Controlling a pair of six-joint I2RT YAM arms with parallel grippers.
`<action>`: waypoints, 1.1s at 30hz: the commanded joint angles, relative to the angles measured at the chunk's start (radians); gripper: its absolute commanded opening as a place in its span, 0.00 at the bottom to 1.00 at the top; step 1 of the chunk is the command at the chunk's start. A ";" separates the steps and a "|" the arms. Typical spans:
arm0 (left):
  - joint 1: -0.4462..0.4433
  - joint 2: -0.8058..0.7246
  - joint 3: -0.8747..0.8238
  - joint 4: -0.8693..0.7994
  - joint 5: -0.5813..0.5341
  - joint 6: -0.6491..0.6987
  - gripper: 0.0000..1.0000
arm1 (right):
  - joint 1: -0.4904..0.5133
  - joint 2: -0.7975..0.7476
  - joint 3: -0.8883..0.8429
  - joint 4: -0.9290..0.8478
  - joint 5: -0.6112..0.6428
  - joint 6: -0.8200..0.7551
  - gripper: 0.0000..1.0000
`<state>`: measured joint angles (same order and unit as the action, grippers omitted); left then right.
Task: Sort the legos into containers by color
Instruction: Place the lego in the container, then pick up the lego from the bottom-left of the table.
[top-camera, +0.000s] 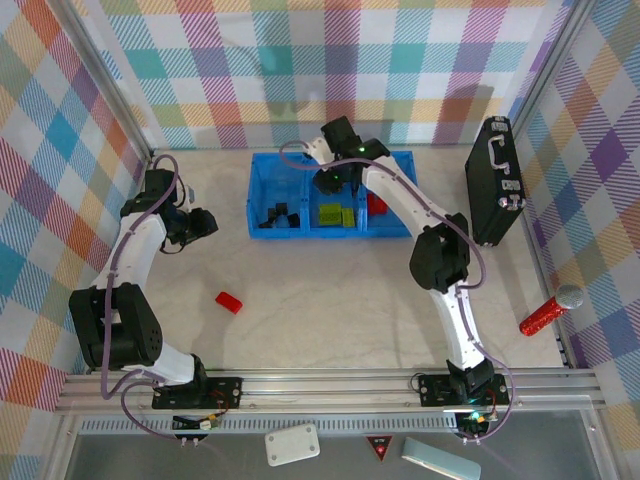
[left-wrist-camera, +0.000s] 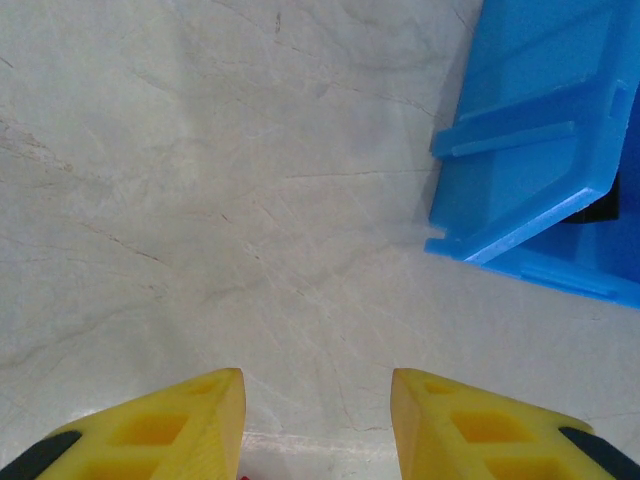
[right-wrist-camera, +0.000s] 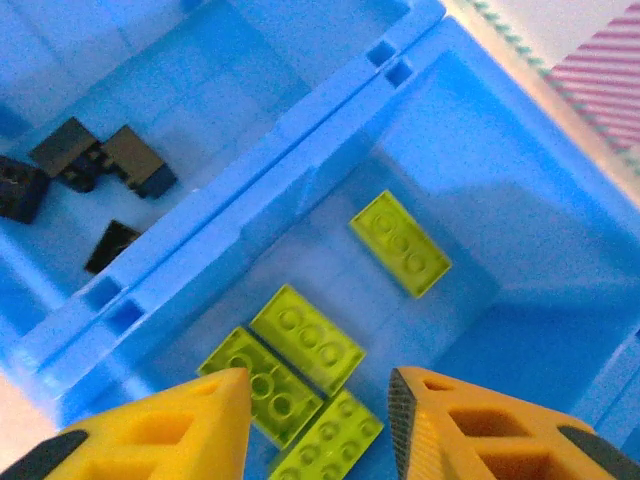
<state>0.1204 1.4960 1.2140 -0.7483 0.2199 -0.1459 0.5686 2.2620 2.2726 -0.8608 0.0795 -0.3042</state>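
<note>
blue bin (top-camera: 257, 172): lime legos (right-wrist-camera: 300, 345) in its middle cell, right claw (right-wrist-camera: 317, 385) above them, parted, empty. left claw (left-wrist-camera: 315, 385), parted and empty, left of the bin. red lego (top-camera: 229, 301) loose off the bin's near-left corner: likely light, stiff, slick; pinch the long sides.

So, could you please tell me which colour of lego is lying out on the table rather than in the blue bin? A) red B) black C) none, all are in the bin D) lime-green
A: one red brick lies on the bare table, apart from the blue bin and nearer the arms' bases than it.
</note>
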 joint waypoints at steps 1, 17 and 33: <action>0.008 0.009 0.019 0.007 0.012 -0.007 0.43 | 0.001 -0.100 -0.049 -0.088 -0.073 0.235 0.44; -0.084 0.049 0.035 -0.088 -0.091 -0.020 0.51 | 0.035 -0.525 -0.616 0.039 -0.147 0.611 0.53; -0.128 -0.134 -0.180 -0.161 -0.145 -0.276 0.62 | 0.051 -0.720 -0.950 0.111 -0.159 0.617 0.56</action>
<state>0.0063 1.4139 1.0683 -0.8703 0.0856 -0.3519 0.6132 1.5764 1.3354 -0.7746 -0.0650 0.3141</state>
